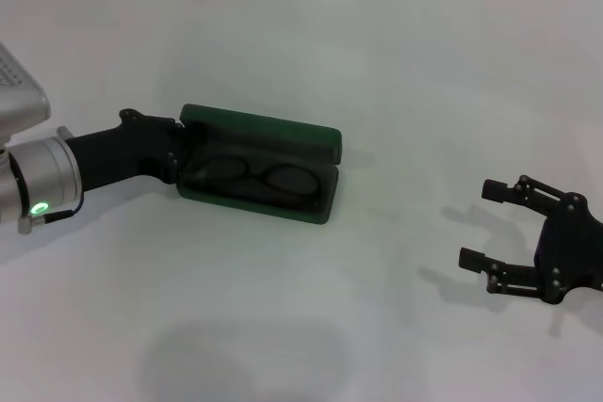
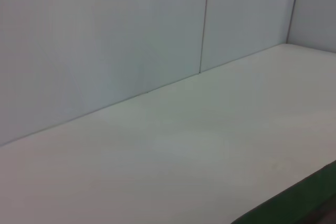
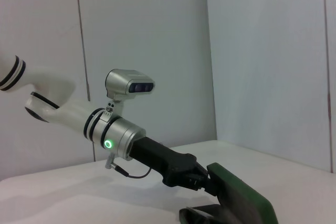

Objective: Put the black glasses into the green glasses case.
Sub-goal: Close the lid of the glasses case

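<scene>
1. From where I stand, no word, brand, number or sign can be read anywhere.
2. The green glasses case (image 1: pixel 259 165) lies open just left of the table's centre, at about 10 o'clock from the middle of the head view; its lid shows plain dark green with no lettering I can make out.
3. The only mark of any kind is a small glowing green ring light (image 3: pixel 108 144) on the silver cuff of the left arm, at about 9 o'clock in the head view; it carries no characters.
</scene>
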{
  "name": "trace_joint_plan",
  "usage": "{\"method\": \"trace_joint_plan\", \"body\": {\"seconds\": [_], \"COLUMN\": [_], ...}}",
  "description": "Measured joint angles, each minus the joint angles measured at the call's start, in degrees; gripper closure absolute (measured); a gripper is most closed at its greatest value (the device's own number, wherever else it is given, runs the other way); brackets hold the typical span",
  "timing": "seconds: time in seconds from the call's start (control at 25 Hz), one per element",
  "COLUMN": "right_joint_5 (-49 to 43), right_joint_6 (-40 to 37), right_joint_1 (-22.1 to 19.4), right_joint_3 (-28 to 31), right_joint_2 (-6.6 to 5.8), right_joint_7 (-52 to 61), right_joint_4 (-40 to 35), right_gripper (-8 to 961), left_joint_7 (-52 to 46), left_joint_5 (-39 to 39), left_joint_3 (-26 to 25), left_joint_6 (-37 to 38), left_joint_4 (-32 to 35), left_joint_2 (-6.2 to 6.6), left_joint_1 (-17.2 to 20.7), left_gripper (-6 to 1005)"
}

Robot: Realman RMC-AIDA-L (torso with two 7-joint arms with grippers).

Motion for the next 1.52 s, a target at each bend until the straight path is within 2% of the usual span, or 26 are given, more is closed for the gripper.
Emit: {"method": "trace_joint_plan", "body": {"seconds": [0.12, 0.28, 0.52, 0.64, 0.92, 1.0, 1.16, 1.4, 1.52], "right_joint_5": [0.0, 0.0, 0.1, 0.2, 0.1, 0.1, 0.2, 0.2, 0.1], "right_joint_6": [-0.1, -0.5, -0.6, -0.5, 0.5, 0.6, 0.6, 0.7, 0.7], "right_joint_1": [0.0, 0.0, 0.0, 0.0, 0.4, 0.4, 0.4, 0.5, 0.5], "right_joint_3": [0.0, 0.0, 0.0, 0.0, 0.1, 0.1, 0.1, 0.9, 1.6], "right_joint_2": [0.00, -0.14, -0.21, -0.24, -0.18, -0.18, -0.22, -0.38, -0.44], "right_joint_7": [0.0, 0.0, 0.0, 0.0, 0.0, 0.0, 0.0, 0.0, 0.0], "right_joint_4": [0.0, 0.0, -0.1, -0.2, 0.0, 0.0, 0.0, 0.0, 0.0], "right_gripper": [67, 67, 67, 67, 67, 67, 67, 67, 67], "left_joint_7": [-1.0, -4.8, -14.7, -21.1, -42.4, -45.9, -49.4, -56.4, -56.6], "left_joint_5": [0.1, 0.8, 2.3, 2.0, 6.2, 3.6, -4.8, -3.8, -3.9], "left_joint_3": [0.2, 0.6, 0.8, 0.9, 3.6, 7.1, 15.3, 28.7, 34.2], "left_joint_6": [0.8, 4.3, 9.5, 13.1, 11.5, 8.6, 0.8, -14.9, -20.7], "left_joint_4": [0.0, 0.3, 5.5, 9.5, 22.6, 25.4, 28.2, 31.0, 31.4], "left_joint_2": [0.03, 0.69, 1.02, 0.37, -3.21, -3.52, -3.27, -3.15, -3.22], "left_joint_1": [0.0, 1.1, 5.3, 6.3, 4.6, 4.5, 4.7, 4.5, 5.4], "left_gripper": [923, 923, 921, 921, 919, 919, 918, 917, 916]}}
